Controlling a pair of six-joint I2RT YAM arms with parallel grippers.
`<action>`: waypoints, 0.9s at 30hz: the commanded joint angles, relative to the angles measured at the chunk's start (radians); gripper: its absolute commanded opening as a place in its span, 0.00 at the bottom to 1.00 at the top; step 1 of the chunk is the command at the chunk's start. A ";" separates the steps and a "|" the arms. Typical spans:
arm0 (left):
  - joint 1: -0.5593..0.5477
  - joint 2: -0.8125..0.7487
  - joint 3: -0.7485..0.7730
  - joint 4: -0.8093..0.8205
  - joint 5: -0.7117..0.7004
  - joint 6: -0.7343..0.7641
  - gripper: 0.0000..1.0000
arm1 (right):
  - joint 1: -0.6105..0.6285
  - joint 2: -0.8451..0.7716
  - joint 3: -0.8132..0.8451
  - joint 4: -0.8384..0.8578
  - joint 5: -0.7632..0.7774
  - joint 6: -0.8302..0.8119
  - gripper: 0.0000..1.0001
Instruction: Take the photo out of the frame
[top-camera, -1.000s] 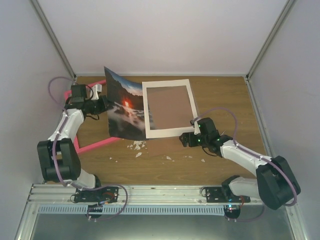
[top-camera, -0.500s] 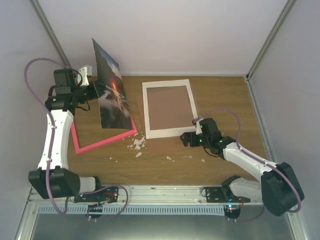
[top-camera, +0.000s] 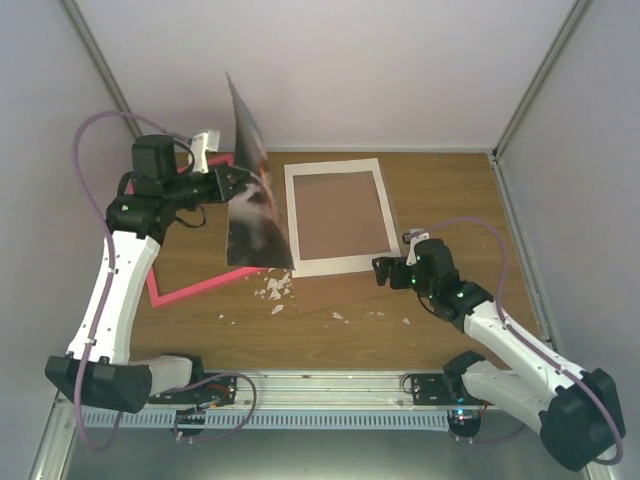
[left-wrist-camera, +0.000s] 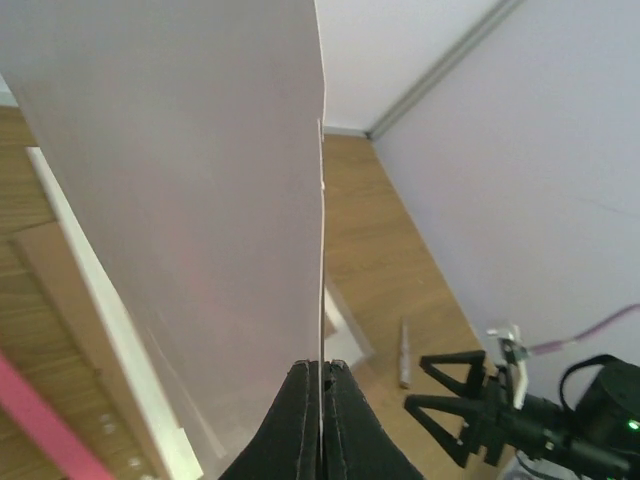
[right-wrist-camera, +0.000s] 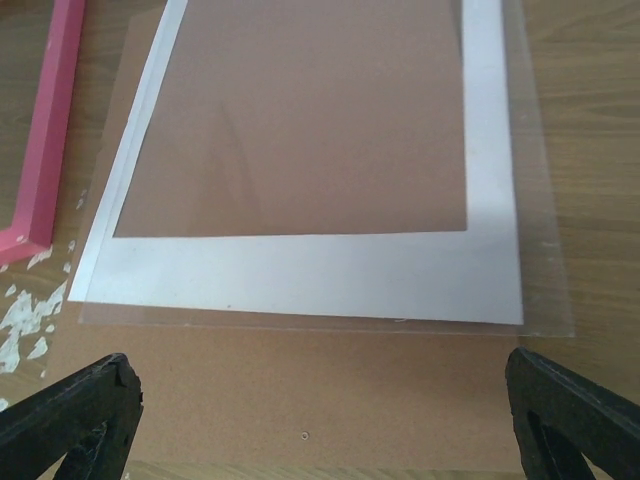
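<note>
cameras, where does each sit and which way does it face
top external: high behind the bases, looking down on the table; both arms show
left wrist: on the left hand, looking along shut fingers at the photo's white back
right wrist: on the right hand, looking down at the white mat between open fingers
shared: right wrist and top both show the pink frame

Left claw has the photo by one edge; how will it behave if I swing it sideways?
Probably floppy: the photo looks paper-thin edge-on, and the left claw pinches just one edge. Likely light, so a fast swing may make it flap or bend. It might slip from so small a pinch.
</note>
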 joint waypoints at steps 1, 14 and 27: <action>-0.104 0.017 -0.031 0.166 0.036 -0.114 0.00 | 0.009 -0.066 -0.017 -0.049 0.090 0.031 1.00; -0.370 0.166 -0.169 0.550 -0.054 -0.366 0.00 | 0.009 -0.285 -0.025 -0.114 0.243 0.067 1.00; -0.417 0.303 -0.522 0.897 -0.158 -0.553 0.00 | 0.009 -0.330 -0.044 -0.124 0.296 0.079 1.00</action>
